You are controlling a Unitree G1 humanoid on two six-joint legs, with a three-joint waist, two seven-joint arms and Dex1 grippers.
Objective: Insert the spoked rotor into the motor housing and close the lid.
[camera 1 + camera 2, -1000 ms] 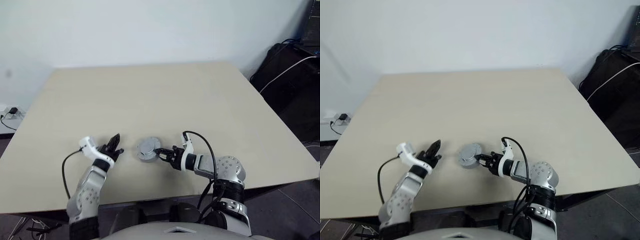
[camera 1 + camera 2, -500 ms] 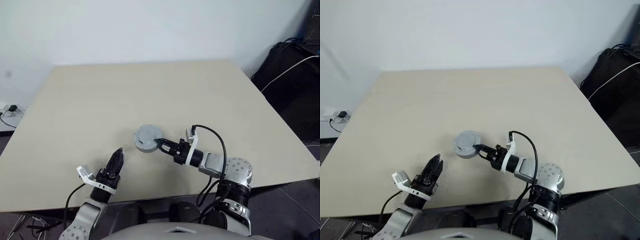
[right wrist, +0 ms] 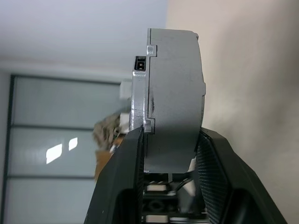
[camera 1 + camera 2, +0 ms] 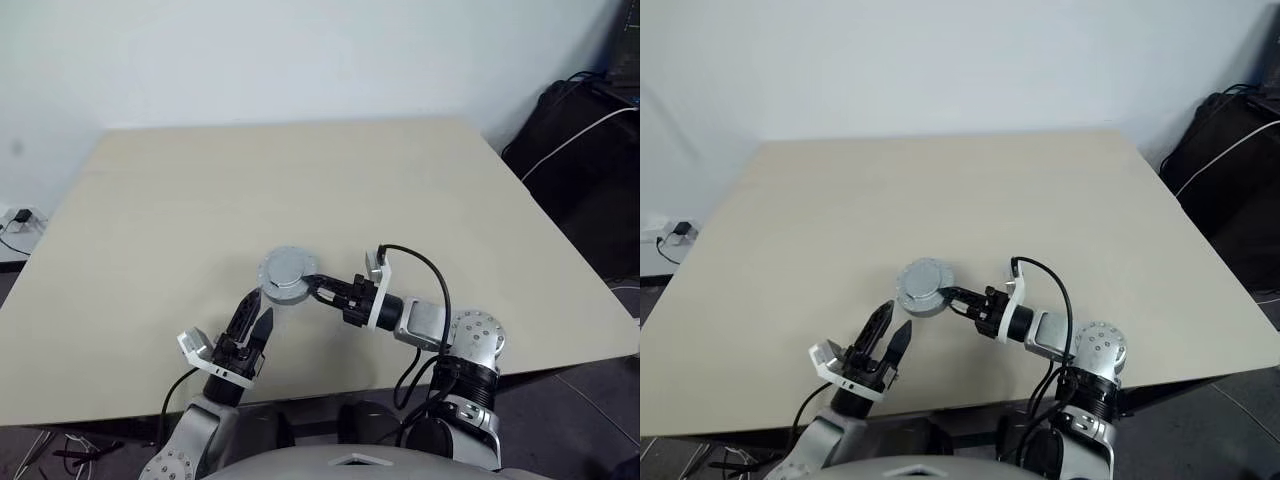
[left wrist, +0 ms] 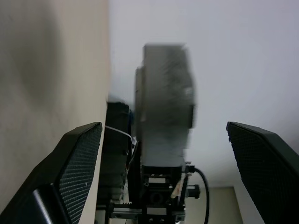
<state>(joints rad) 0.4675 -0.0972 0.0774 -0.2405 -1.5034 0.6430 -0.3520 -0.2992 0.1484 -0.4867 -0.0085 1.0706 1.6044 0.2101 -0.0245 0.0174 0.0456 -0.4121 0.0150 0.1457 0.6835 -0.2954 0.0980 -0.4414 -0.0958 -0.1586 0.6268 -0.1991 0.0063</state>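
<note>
Grey motor housing (image 4: 286,274) clamped in right end effector (image 4: 312,289); left end effector (image 4: 253,316) spread wide.

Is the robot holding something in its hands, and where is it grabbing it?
The right end effector pinches the closed grey motor housing across its edge, one finger on each flat face. The left end effector is open and holds nothing.

Head cams look down over surface (image 4: 300,190) from near edge; both wrist cams sit close, sharing the grey disc (image 3: 173,98).
</note>
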